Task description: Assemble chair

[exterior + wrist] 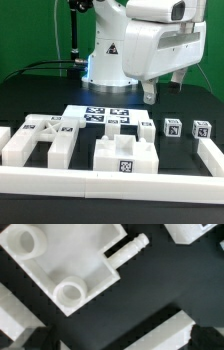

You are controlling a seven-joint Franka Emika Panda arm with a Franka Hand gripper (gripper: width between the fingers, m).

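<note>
We see the glossy white robot arm [125, 45] at the far edge of the black bench [30, 100]. Chunky white plastic chair pieces [147, 130] lie along the edge nearest the exterior camera. A notched white slab [40, 140] sits at the exterior view's left corner, a tagged white block [125, 155] mid-edge, and small tagged white cubes [172, 128] rightward. The end effector [162, 92] hangs above, spread, empty.

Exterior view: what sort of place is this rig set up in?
Probably a robotics lab test bench: a matte black tabletop fenced by long plain white bars, chunky white plastic chair pieces carrying black-and-white marker tags, and a plain green backdrop.
</note>
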